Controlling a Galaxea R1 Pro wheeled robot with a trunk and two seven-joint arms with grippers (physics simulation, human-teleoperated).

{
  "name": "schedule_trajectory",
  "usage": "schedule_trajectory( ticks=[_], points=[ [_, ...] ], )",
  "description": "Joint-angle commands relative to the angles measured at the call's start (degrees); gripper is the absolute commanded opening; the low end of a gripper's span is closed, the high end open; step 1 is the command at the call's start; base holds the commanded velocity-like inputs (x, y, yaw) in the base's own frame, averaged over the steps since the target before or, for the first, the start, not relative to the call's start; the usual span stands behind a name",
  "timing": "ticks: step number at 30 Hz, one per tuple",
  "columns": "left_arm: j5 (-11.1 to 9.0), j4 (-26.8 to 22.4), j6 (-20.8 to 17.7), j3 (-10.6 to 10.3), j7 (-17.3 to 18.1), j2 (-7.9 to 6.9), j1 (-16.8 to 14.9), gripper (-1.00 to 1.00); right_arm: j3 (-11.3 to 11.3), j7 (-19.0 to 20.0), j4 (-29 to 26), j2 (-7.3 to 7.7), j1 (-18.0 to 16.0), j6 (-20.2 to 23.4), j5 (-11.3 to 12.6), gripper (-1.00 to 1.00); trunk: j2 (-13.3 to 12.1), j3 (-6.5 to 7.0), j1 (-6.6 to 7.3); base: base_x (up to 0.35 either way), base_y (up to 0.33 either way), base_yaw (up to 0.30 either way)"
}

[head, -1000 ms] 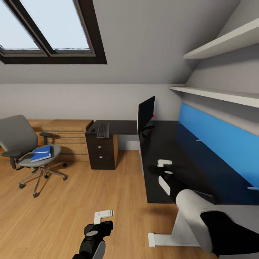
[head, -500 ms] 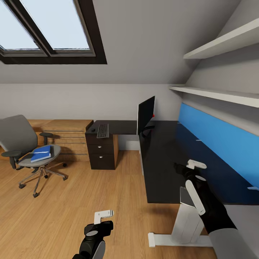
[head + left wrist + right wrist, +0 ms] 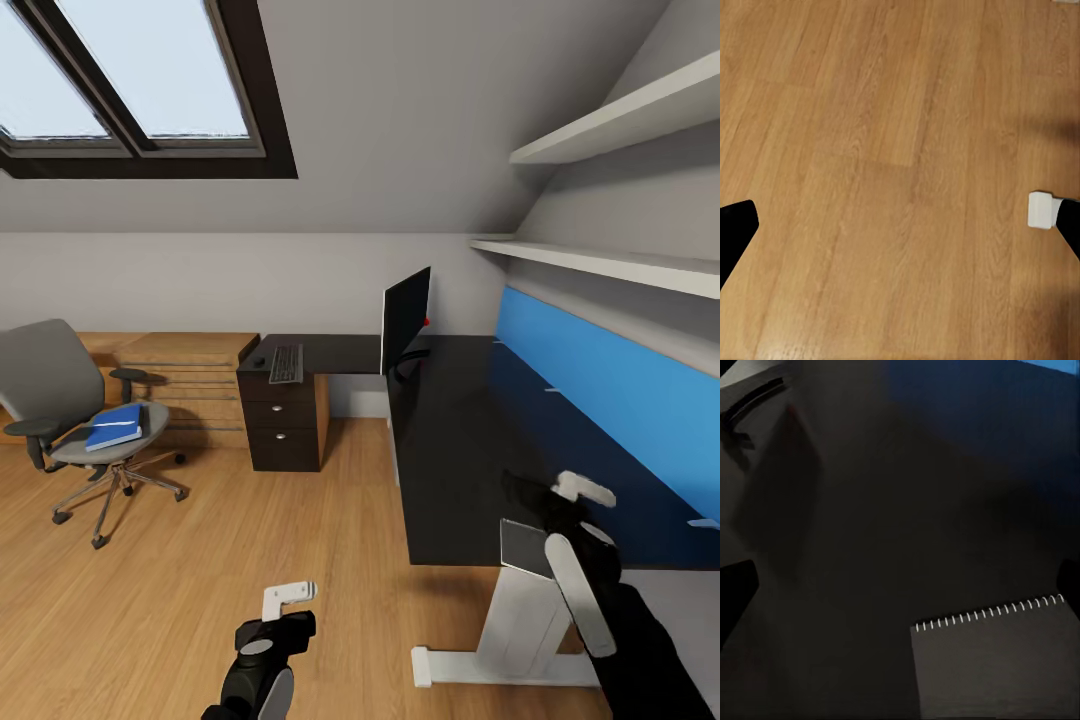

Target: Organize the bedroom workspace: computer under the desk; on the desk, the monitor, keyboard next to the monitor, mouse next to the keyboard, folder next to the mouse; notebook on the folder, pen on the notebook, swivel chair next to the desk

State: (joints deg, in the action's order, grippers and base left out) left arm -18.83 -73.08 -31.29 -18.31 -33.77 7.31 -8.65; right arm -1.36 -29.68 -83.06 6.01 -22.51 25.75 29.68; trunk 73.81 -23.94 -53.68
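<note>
The right gripper point(image 3: 560, 500) hangs over the near end of the desk point(image 3: 450, 440), its jaws wide apart and holding nothing. A dark notebook point(image 3: 997, 660) lies on the desk under it. The left gripper point(image 3: 285, 600) hangs over the floor point(image 3: 892, 150), and its jaws look wide too. The folder point(image 3: 113, 427) lies on the chair point(image 3: 70, 410), far left. The keyboard point(image 3: 286, 363) and monitor point(image 3: 405, 317) sit at the desk's far end.

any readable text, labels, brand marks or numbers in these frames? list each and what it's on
None: no legible words, numbers or logos in any view.
keyboard: keys too small to read any legends.
monitor: screen black, only a red dot at its lower corner, no text.
folder: plain blue cover, no label visible.
spiral notebook: dark cover, blank.
</note>
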Motion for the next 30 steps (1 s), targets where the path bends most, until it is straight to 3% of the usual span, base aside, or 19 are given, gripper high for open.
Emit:
schedule_trajectory(
  ticks=[1,5,8,10,11,17,21,28,30],
  points=[
    [-0.59,-1.13,-0.09,-0.04,-0.63,-0.02,-0.05,1.00,-3.02,-0.45,-0.19,0.10,0.04,0.24,5.05,1.00,0.04,-0.07,0.00,0.000,0.000,0.000],
    [-0.63,-2.17,-0.09,0.00,-0.73,-0.02,-0.05,1.00,-5.23,-0.46,-0.08,0.27,0.07,0.27,8.80,1.00,0.04,-0.07,0.00,0.000,0.000,0.000],
    [-0.66,-2.63,-0.09,0.02,-0.81,-0.02,-0.05,1.00,-8.90,-0.47,-0.03,0.35,0.14,0.45,11.63,1.00,1.24,-0.61,-0.66,0.000,0.000,0.000],
    [-0.72,-2.81,-0.09,0.01,-0.84,-0.02,-0.05,1.00,-14.20,-0.42,-0.05,0.36,0.17,2.12,14.02,1.00,2.05,-0.97,-1.10,0.000,0.000,0.000],
    [-0.76,-2.84,-0.09,-0.01,-0.85,-0.02,-0.05,1.00,-19.79,-0.27,-0.14,0.35,0.18,4.90,16.08,1.00,2.45,-1.15,-1.32,0.000,0.000,0.000],
    [-0.77,-2.85,-0.09,-0.02,-0.86,-0.02,-0.05,1.00,-21.70,-0.22,-0.18,0.32,0.18,5.74,16.69,1.00,4.85,-2.22,-2.64,0.000,0.000,0.000],
    [-0.77,-2.67,-0.09,-0.04,-0.89,-0.02,-0.05,1.00,-23.88,-0.13,-0.46,0.32,0.21,8.55,17.21,1.00,6.46,-2.94,-3.52,0.000,0.000,0.000],
    [-0.77,-2.53,-0.09,-0.05,-0.93,-0.02,-0.05,1.00,-27.63,1.92,-0.56,0.37,0.23,13.46,21.66,1.00,9.27,-4.20,-5.05,0.000,0.000,0.000],
    [-0.77,-2.51,-0.09,-0.05,-0.93,-0.02,-0.05,1.00,-29.99,4.09,-0.57,0.39,0.24,16.30,22.66,1.00,10.07,-4.56,-5.49,0.000,0.000,0.000]
  ],
)
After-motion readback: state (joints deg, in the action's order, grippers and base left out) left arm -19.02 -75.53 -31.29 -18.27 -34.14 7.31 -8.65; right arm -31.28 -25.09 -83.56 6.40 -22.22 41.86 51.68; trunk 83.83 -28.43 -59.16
